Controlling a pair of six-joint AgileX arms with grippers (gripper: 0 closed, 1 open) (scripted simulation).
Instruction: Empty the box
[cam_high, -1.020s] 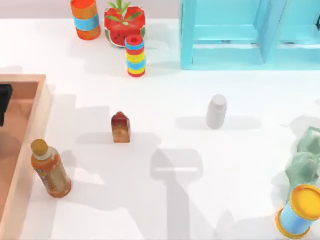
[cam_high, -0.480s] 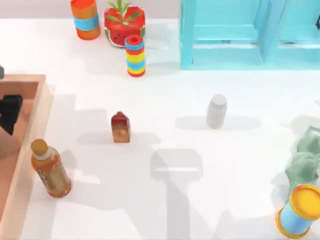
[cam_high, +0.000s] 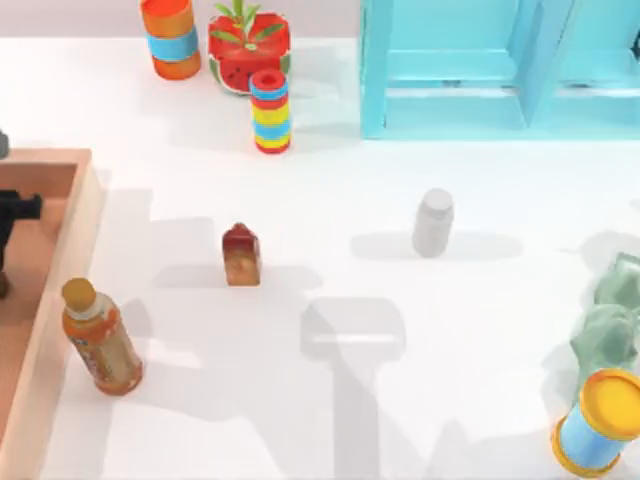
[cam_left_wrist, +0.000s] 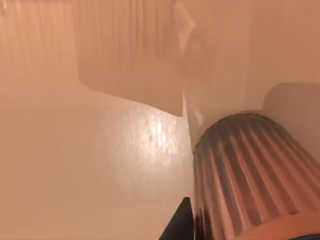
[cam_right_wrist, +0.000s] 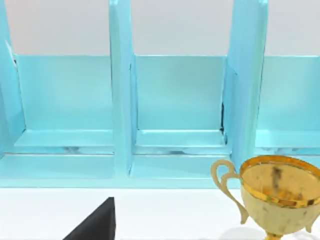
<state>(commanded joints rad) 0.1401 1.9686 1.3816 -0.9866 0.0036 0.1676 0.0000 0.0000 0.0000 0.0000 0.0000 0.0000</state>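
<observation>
One gripper worked: from above, our left gripper (cam_high: 10, 215) hung inside the box (cam_high: 80, 215) at the table's left edge. Its wrist view showed a ribbed brown cup (cam_left_wrist: 250, 175) close by; finger state unclear. We judged grasping came next.

The box (cam_high: 60, 270) lies at the table's (cam_high: 350, 420) left edge, a bottle (cam_high: 100, 337) just beside its right wall

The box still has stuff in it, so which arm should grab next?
Left, probably. Its claw is over the box, beside a ribbed brown cup. The right arm faces the blue shelf.
</observation>
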